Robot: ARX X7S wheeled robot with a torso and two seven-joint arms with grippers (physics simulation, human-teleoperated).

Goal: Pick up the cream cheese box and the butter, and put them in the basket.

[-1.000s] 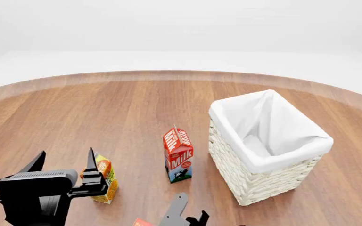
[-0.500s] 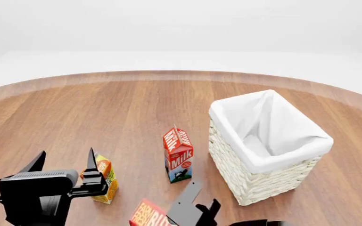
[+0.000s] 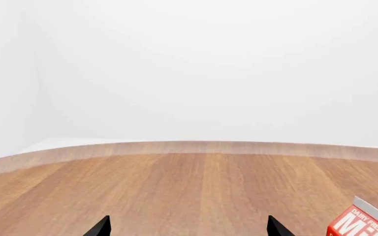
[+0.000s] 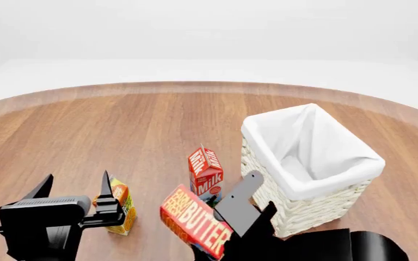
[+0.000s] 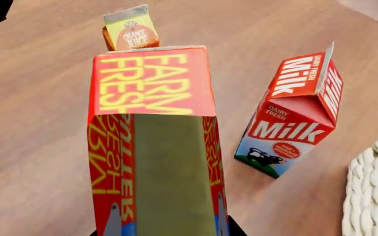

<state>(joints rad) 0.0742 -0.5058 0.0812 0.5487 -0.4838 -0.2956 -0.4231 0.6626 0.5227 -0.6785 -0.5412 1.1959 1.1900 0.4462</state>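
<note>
The butter (image 4: 193,220), a red-orange box with yellow lettering, is held off the table in my right gripper (image 4: 231,217), which is shut on it. It hangs just front-left of the basket (image 4: 296,213), below rim height. In the right wrist view the butter (image 5: 153,142) fills the middle and the gripper (image 5: 166,227) clamps its blue end. The basket is pale wicker with a white liner and looks empty inside. My left gripper (image 4: 77,182) is open and empty at the front left; its tips frame bare wood in the left wrist view (image 3: 189,228). The cream cheese box is not in view.
A red-and-white milk carton (image 4: 205,175) stands just left of the basket, close behind the held butter; it also shows in the right wrist view (image 5: 294,123) and the left wrist view (image 3: 363,223). An orange juice carton (image 4: 122,209) stands beside my left gripper. The round wooden table's far edge (image 4: 194,86) curves behind.
My right gripper has risen from the bottom edge with the butter, moving up and toward the basket. The left arm, cartons and basket have not moved.
</note>
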